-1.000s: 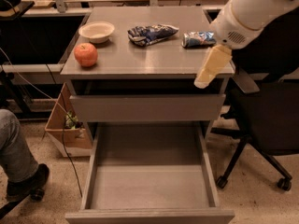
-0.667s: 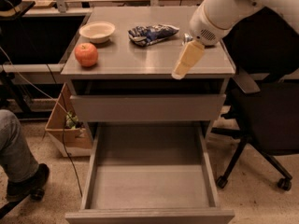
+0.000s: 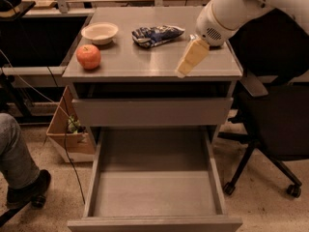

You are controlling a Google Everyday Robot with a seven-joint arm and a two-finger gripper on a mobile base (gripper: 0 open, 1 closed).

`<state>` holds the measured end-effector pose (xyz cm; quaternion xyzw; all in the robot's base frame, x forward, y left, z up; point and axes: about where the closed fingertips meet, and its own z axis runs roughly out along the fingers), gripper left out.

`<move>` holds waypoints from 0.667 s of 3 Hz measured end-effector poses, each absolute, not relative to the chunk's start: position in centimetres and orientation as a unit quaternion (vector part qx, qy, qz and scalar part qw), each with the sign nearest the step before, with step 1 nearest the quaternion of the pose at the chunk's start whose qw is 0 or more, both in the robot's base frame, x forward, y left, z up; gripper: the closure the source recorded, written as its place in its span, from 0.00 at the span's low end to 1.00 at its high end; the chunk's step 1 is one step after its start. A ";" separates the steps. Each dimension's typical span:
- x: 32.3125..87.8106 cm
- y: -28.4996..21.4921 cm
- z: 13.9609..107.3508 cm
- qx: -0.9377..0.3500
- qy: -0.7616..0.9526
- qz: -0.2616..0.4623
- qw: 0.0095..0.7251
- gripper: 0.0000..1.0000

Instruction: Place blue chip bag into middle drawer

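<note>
the robot's gripper is hanging over the right front of the grey cabinet top, having swung leftward from the cabinet's right edge over the past second. it is now drawing up just right of and in front of the blue chip bag. whether the claw is spread or pressed together cannot be told from this angle, and nothing is showing in it. the bag is lying untouched toward the back of the top, right of the white bowl and apart from the gripper. below, the middle drawer is standing pulled out under the closed top drawer, without the bag in it. the approach appears to be closing in, with the grasp yet to come. an apple is sitting at front left.
</note>
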<state>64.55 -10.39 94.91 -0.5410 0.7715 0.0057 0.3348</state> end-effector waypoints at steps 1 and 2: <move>68.1 -9.5 94.7 -0.497 0.783 0.034 0.372 0.00; 73.3 -7.8 94.1 -0.449 0.792 0.056 0.409 0.00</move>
